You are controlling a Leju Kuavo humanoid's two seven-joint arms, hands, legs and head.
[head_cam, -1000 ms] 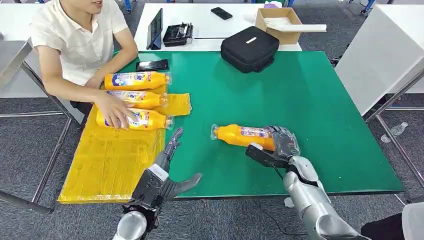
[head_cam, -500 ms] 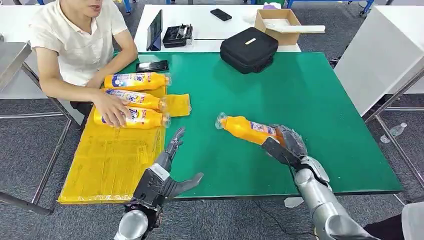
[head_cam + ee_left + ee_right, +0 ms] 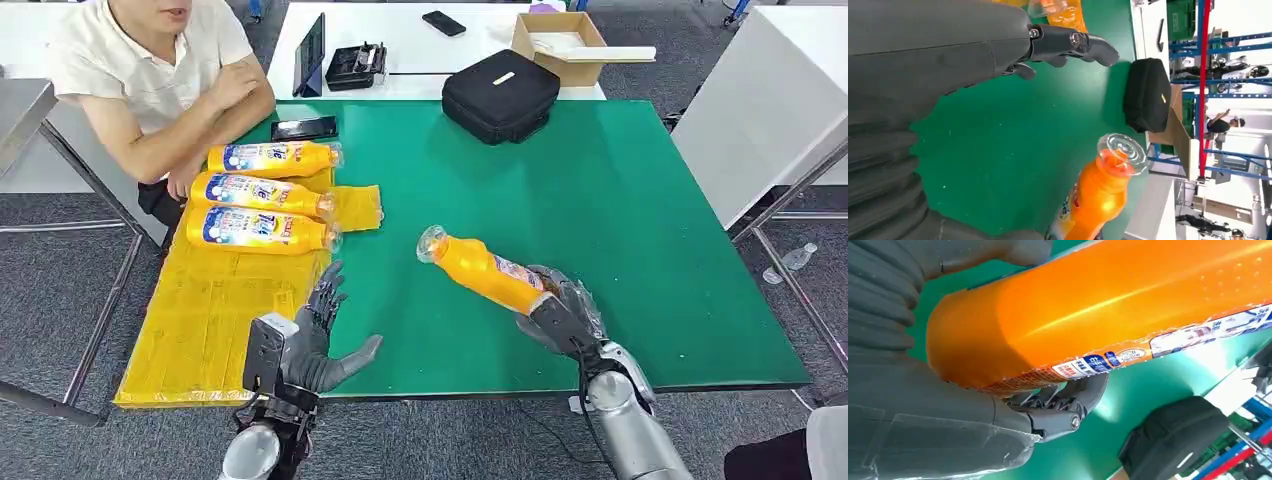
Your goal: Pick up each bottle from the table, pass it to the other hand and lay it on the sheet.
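Since the earlier frames, the bottle [image 3: 482, 272] has left the green table [image 3: 620, 220] and is raised in the right hand [image 3: 556, 313], its clear cap end tilted up toward 10 o'clock; the person [image 3: 150, 70] has drawn both arms back from the sheet [image 3: 215, 320], and the left hand [image 3: 312, 335] has pulled slightly nearer the sheet.

Surface and room: green table on grey carpet, with white tables beyond at 12 o'clock and at 2 o'clock. The yellow sheet covers the table's left end at 9 o'clock.

Hands: the right hand grips the bottle by its base, fingers [image 3: 1063, 410] wrapped under the body; whether the base clears the table by much is hard to judge from above. The left hand is empty, its fingers apart and pointing toward 12 o'clock, thumb out toward 3 o'clock, beside the sheet's right edge. In the left wrist view the bottle's cap end faces that hand.

Surroundings: three bottles [image 3: 255, 193] lie side by side on the sheet's far part, caps toward 3 o'clock. A phone [image 3: 304, 128] lies beyond them at 12 o'clock; a black bag [image 3: 500, 95] sits on the table's far edge, with a cardboard box [image 3: 560, 45] behind it. Green surface lies between the two hands.
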